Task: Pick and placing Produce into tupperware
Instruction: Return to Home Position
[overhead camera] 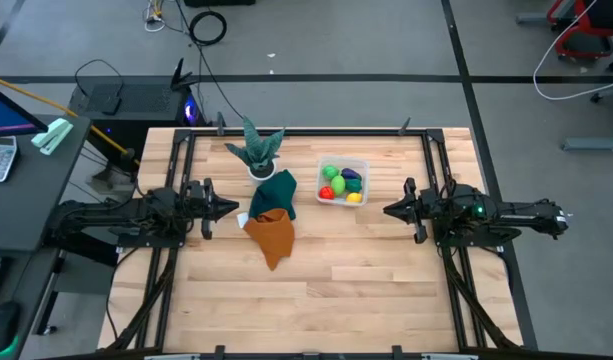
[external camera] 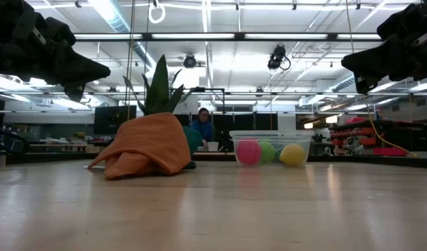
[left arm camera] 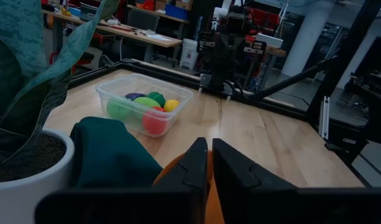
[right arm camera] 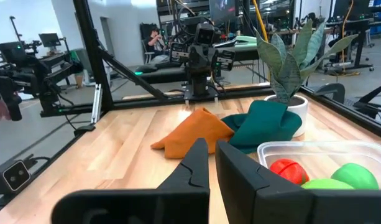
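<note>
**Empty-handed on both sides**

The fingers (left arm camera: 191,167) of the left gripper (overhead camera: 229,208) are drawn together with only a slit between them and hold nothing. The right gripper (overhead camera: 389,210) shows its fingers (right arm camera: 243,171) likewise closed and empty. Both hang well above the table (overhead camera: 366,290), one over each side, their tips pointing inward at each other.

Between them, a little toward the far edge, sits the tupperware (overhead camera: 344,160). It is clearly nearer the right gripper. The produce (overhead camera: 338,183) lies inside it: green, red, yellow and purple pieces packed close. No loose piece shows on the wood.

A teal cloth (overhead camera: 277,188), an orange cloth (overhead camera: 273,232) and a potted plant (overhead camera: 258,152) stand between the left gripper and the box, while the right gripper faces it unobstructed.

The picking looks finished. The box is squarish, so its axis matters little. Each arm's way home seems to lead outward, away from the box.
</note>
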### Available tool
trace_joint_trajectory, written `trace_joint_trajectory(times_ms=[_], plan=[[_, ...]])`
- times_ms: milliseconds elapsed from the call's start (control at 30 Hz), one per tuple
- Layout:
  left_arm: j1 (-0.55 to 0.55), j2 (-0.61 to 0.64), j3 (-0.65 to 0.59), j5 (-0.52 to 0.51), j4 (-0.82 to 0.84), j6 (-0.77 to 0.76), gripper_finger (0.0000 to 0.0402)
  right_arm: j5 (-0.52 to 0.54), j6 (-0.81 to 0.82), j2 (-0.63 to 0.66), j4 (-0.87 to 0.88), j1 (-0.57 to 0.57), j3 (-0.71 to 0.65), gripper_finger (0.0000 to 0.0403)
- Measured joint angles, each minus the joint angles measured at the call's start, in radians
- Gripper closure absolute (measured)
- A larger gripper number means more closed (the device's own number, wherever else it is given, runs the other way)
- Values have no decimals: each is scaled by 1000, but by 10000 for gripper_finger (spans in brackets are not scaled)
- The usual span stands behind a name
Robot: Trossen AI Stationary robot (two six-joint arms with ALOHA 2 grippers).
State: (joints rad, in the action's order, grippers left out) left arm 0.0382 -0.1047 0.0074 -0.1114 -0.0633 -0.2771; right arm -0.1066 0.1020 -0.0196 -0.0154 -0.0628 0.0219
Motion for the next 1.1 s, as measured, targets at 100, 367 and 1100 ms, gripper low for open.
trace_joint_trajectory(times_ms=[100, 367, 1100], plan=[[0, 0, 0, 0, 0, 17, 365, 0, 0, 0, 0, 0, 0, 403], [0, 0, 0, 0, 0, 131, 367, 0, 2, 0, 2, 0, 2, 403], [0, 0, 0, 0, 0, 132, 365, 0, 3, 0, 2, 0, 4, 403]])
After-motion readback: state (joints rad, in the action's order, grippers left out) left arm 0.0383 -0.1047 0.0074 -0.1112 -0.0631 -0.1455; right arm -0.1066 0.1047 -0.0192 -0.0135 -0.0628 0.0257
